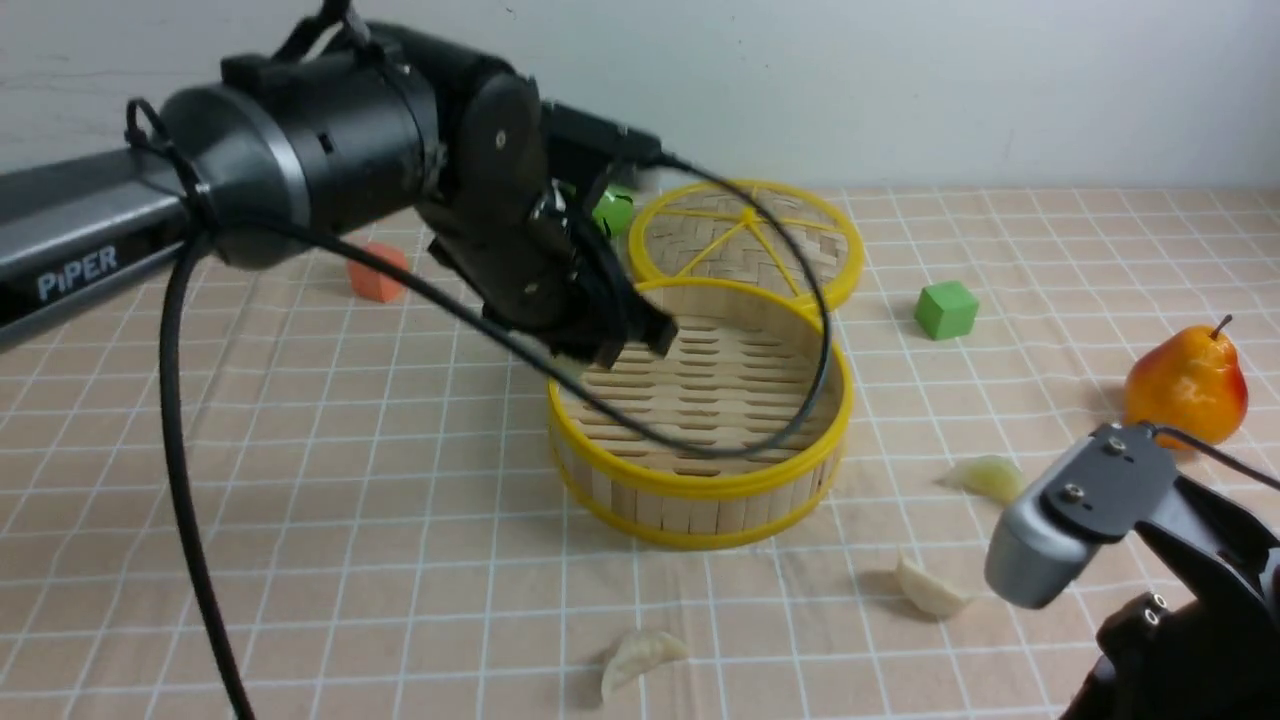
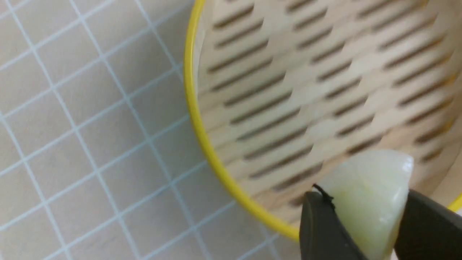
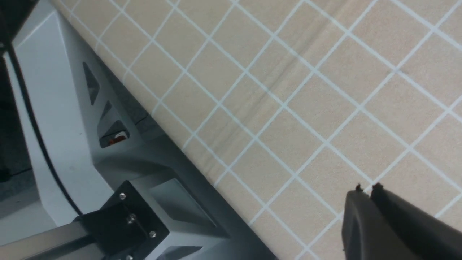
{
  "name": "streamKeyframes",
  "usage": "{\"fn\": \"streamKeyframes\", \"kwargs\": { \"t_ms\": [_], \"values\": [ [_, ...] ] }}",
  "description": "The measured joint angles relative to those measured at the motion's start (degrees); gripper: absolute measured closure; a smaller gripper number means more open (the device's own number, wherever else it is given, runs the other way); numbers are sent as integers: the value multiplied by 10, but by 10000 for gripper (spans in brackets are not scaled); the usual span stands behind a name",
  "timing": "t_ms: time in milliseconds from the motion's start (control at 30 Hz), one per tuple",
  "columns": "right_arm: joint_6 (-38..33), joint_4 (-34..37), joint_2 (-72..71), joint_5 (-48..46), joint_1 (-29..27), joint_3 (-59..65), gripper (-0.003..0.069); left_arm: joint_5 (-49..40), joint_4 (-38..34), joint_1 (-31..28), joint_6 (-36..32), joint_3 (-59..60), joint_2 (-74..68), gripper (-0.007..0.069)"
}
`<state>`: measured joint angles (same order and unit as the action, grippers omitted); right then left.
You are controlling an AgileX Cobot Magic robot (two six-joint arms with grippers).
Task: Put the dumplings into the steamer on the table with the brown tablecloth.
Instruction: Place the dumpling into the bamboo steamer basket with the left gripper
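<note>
The steamer, a deep bamboo basket with yellow rims and a slotted floor, stands mid-table on the brown tablecloth. My left gripper hangs over its near-left rim, shut on a pale green dumpling; the steamer's floor shows below it. Three more dumplings lie on the cloth: one right of the steamer, one front right, one in front. My right gripper is shut and empty over bare cloth near the table's front edge; in the front view only its arm shows.
The flat woven lid lies behind the steamer. A green cube and a pear sit to the right. An orange block and a green object lie at the back left. The robot base borders the table edge.
</note>
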<state>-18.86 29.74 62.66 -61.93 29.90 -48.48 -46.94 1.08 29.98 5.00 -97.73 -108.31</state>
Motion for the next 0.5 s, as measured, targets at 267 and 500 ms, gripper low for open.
{"fn": "streamKeyframes", "kwargs": {
  "t_ms": [267, 500],
  "values": [
    [-2, 9, 0, -30, 0, 0, 616, 12, -5, 0, 57, -141, -134, 377],
    [-2, 10, -2, -57, 0, 0, 608, 28, 20, 0, 93, -191, -231, 377]
  ]
}}
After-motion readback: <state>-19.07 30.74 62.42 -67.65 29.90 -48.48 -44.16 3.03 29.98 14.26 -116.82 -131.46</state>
